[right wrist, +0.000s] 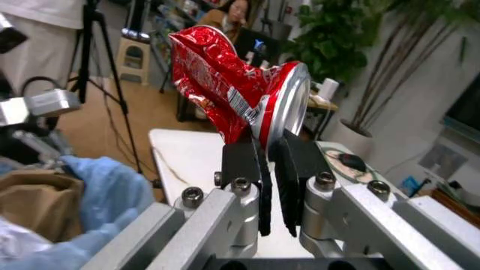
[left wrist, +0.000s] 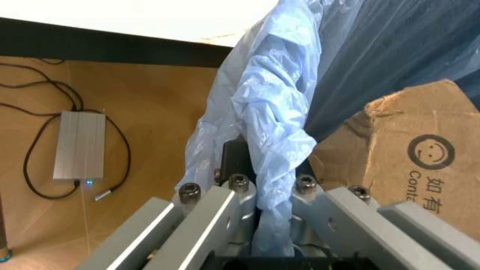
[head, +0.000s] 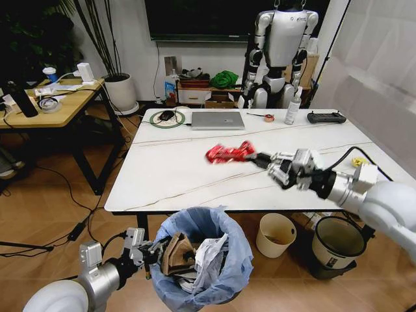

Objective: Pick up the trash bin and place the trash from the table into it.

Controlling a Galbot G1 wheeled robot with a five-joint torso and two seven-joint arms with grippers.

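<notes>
L claw (head: 151, 250) low in front of the surface (head: 169, 182), pinched narrow on rim of trash bin (head: 224, 276), gripping the blue liner; wrist view shows bag squeezed between fingers (left wrist: 229, 211). Bin held just below surface's near edge, w/ torn brown cardboard (head: 175, 253) & white tissue (head: 207, 253) already inside. R claw (head: 257, 158) over mid-surface, clamped on crushed red can (head: 229, 153), held clear above the top. Laptop (head: 218, 119) & black controller (head: 326, 117) at far edge. Yellow peel (head: 358, 162) near R forearm.
</notes>
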